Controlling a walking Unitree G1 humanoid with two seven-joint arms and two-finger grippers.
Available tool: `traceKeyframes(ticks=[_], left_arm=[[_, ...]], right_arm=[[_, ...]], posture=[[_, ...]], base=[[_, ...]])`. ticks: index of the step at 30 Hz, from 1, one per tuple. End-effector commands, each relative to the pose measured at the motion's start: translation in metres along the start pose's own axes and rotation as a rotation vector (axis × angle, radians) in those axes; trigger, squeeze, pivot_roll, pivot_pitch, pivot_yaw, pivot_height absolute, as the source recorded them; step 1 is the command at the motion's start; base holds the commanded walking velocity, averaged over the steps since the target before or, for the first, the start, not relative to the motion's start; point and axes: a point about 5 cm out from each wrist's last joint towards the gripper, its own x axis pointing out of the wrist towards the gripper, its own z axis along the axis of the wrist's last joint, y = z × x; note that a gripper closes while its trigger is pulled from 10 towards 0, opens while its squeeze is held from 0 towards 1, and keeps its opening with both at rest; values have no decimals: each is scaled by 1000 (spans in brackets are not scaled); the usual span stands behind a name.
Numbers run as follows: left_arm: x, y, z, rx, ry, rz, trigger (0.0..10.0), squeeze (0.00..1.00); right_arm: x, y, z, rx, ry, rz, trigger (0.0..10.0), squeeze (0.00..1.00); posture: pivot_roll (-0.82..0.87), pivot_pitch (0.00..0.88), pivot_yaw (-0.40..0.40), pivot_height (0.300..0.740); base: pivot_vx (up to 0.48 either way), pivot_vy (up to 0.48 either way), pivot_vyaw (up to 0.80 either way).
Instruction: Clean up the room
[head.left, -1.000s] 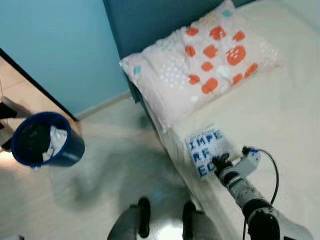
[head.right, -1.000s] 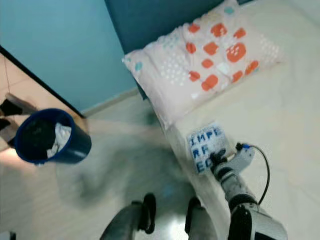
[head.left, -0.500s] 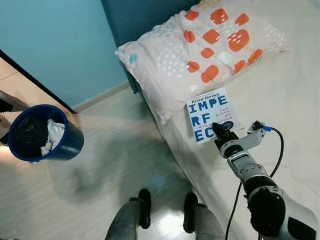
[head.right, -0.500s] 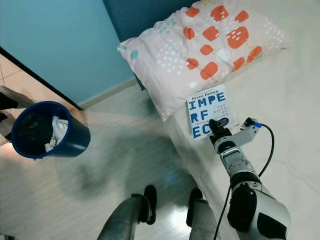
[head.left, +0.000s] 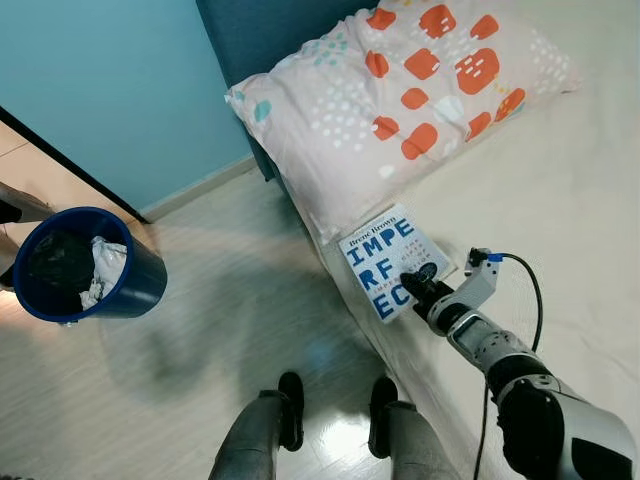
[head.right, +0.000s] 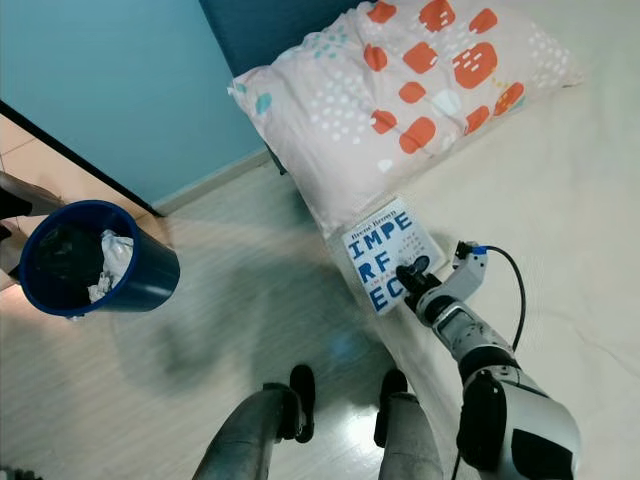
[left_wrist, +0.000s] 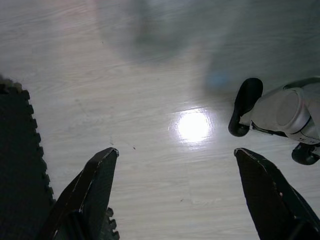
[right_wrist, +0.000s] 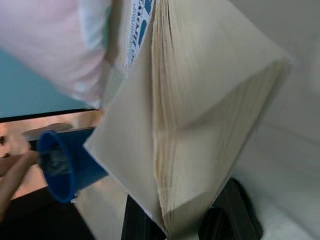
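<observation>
A cream bed (head.left: 560, 200) stood against a teal wall (head.left: 110, 90), above a pale wood-grain floor (head.left: 230, 330). The right gripper (head.left: 418, 291) was clamped on the near corner of a white paperback book (head.left: 385, 262) with big blue letters, at the bed's edge; its page block fanned thick and cream. Just beyond lay a soft pillow (head.left: 400, 100) with orange blotches. Well to the gripper's left, a round blue bin (head.left: 85, 265) held crumpled paper. The left gripper (left_wrist: 180, 190) hung spread wide over the floor.
</observation>
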Motion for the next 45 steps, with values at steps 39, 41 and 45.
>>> traceKeyframes(ticks=[39, 41, 45], left_arm=[[-14, 13, -19, -30, 105, 48, 10000, 0], [-14, 14, -19, -31, 105, 48, 10000, 0], [-12, 13, -20, -33, 106, 48, 10000, 0]], right_arm=[[-5, -4, 13, -33, -25, 25, 10000, 1000], [-5, -5, 16, -37, -37, 16, 10000, 1000], [-6, -6, 22, -38, -63, -4, 10000, 1000]], posture=[[261, 620, 111, 740], [261, 619, 111, 740], [257, 613, 112, 740]], base=[[0, 0, 0], [0, 0, 0], [0, 0, 0]])
